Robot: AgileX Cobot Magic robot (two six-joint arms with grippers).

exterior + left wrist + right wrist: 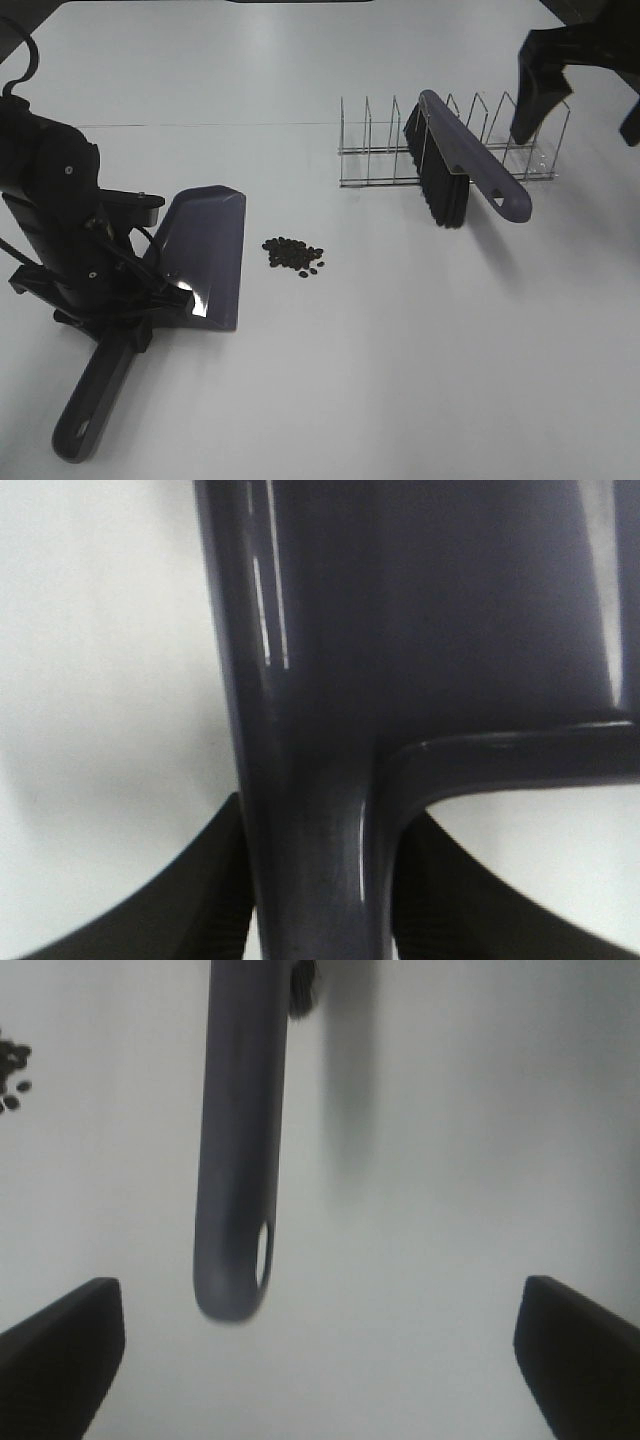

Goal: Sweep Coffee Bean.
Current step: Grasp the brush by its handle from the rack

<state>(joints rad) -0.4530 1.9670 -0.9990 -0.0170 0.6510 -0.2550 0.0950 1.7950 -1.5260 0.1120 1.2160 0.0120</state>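
1. Nearest the viewer, at the table's (400, 380) front left, lies the long handle of a purple dustpan (205, 255). Its flat scoop is angled toward the middle of the table.
2. The left gripper (135, 315) is clamped on the dustpan where handle meets scoop. In the left wrist view both black fingers (200, 900) press against the sides of that neck (310, 730).
3. The coffee bean (293, 256) pile, small, dark and loosely packed, sits on the bare table just beside the scoop's open lip. It does not touch the lip, and a few beans stray at the pile's edge.
4. Behind and to the right, a purple brush (465, 165) with black bristles leans in a wire rack (370, 183), bristles down. Its handle juts forward and to the right.
5. The right gripper (585, 105) hangs above the rack's far end with its jaws spread wide, holding nothing. In the right wrist view the handle's holed end (235, 1160) lies ahead of the open fingers (60, 1350), untouched.
6. Handling judgement: the beans look hard, light and smooth. They would likely roll and scatter under a firm push, and they are too small to pinch.
7. The brush handle looks stiff and slick. The middle of the handle, clear of the hole, seems the best place to grip it.
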